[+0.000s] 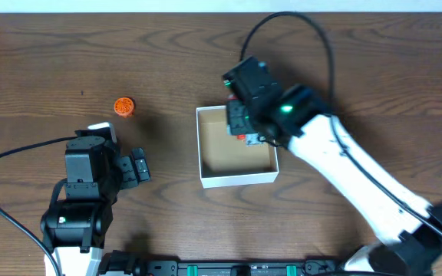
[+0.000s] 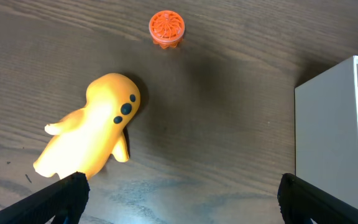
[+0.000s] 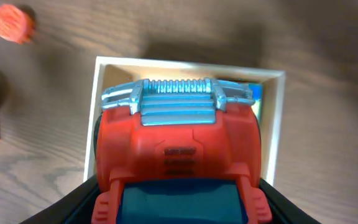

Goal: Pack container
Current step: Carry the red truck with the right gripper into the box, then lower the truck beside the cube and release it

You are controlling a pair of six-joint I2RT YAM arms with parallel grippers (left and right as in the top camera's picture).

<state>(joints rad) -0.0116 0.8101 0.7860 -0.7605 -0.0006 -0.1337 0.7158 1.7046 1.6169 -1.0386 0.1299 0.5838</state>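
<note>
The only candidate for a printed mark was a small blue and yellow patch at the far right corner inside the container, too blurred and too hidden to read. The container, a shallow square box with thin white walls and a brown cardboard floor, stood on the counter near the centre of the overhead view. The visible part of its floor was bare. The right tool was positioned over the far right part of the container, its fingers pinching a red toy truck by the sides. The truck had a silver-blue ribbed grille and a dark blue windscreen. It was held clear of the container floor. The left tool was spread wide with nothing between its fingers and was located above the counter, left of the container and well apart from it. A yellow figure with dark dots for a face lay flat on the counter just beside the left-hand finger of that tool. An orange ribbed disc sat further away, to the far left of the container. The counter had a dark brown wood-grain surface. A pale strip ran along its far edge.
</note>
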